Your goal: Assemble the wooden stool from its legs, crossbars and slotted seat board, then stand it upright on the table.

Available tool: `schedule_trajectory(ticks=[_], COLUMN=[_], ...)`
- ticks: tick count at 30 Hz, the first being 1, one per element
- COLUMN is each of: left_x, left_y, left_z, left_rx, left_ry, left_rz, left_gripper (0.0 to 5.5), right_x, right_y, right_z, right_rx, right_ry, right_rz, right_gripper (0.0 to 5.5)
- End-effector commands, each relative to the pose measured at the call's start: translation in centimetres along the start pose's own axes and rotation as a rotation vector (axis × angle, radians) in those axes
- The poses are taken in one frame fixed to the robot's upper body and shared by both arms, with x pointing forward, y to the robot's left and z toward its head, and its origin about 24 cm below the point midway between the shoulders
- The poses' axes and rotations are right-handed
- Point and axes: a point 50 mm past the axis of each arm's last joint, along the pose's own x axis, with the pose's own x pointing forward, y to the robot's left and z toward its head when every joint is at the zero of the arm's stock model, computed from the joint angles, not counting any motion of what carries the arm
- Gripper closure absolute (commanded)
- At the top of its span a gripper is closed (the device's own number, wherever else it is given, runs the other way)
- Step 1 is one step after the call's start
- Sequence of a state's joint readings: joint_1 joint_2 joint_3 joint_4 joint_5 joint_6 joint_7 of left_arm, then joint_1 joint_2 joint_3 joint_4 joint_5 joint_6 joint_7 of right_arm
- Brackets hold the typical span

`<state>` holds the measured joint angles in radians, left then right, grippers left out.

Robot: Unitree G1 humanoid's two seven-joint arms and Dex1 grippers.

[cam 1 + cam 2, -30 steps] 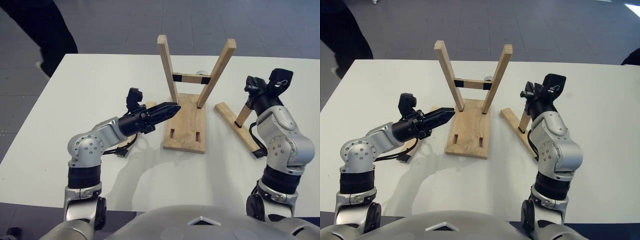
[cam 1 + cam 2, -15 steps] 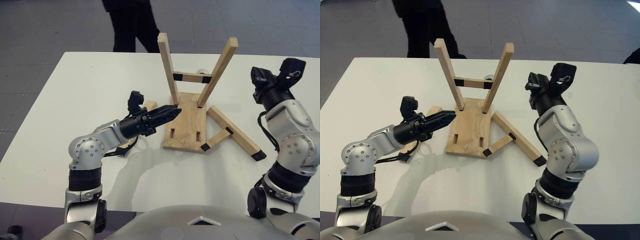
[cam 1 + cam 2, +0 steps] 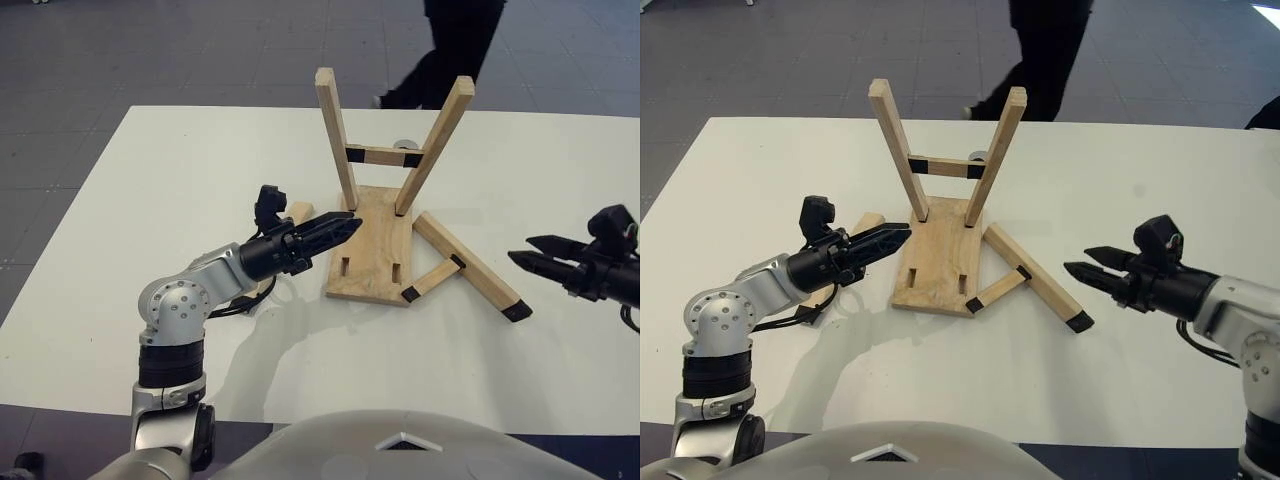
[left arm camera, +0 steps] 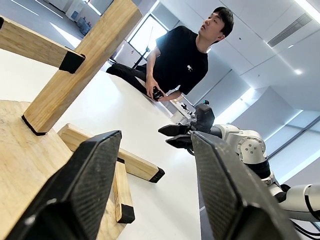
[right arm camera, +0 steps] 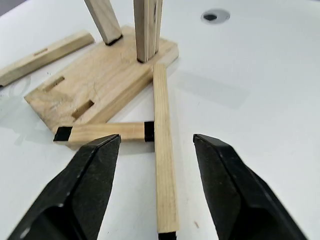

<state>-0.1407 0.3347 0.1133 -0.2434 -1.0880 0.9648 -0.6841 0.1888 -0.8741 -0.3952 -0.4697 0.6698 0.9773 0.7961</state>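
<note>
1. Roughly mid-table, slotted seat board lying flat, two legs standing in its far end, splayed apart and joined by a crossbar
2. Just right of the board, a loose leg flat on the table, its short crossbar reaching the board's near right corner
3. Left gripper hovering beside the board's left edge, fingers spread, nothing between them; a spare leg lying just behind it
4. Right gripper well above the table, right of the board, likewise parted and empty, apart from the loose leg
5. From the right wrist view, two unfilled slots plain in the board's near end; from the left wrist view, the right gripper seen far off beyond the loose leg
</note>
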Motion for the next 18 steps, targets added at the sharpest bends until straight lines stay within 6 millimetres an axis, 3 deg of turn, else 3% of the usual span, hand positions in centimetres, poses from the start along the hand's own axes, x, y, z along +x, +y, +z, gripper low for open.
schedule_trajectory(ticks=[1, 9, 18], left_x=[0.0, 0.1, 0.1], left_y=[0.0, -0.1, -0.1], left_z=[0.1, 0.0, 0.0], left_rx=[0.012, 0.01, 0.008], left_ry=[0.001, 0.008, 0.01], left_rz=[0.013, 0.005, 0.007], left_gripper=[2.89, 2.89, 2.89], right_x=[0.7, 2.9, 3.0], right_y=[0.1, 0.1, -0.6], right_z=[-1.2, -3.3, -2.8], right_rx=[-0.064, -0.091, -0.104], right_ry=[0.07, 0.154, 0.122], right_rz=[-0.027, -0.05, -0.116], right_gripper=[2.64, 2.64, 2.64])
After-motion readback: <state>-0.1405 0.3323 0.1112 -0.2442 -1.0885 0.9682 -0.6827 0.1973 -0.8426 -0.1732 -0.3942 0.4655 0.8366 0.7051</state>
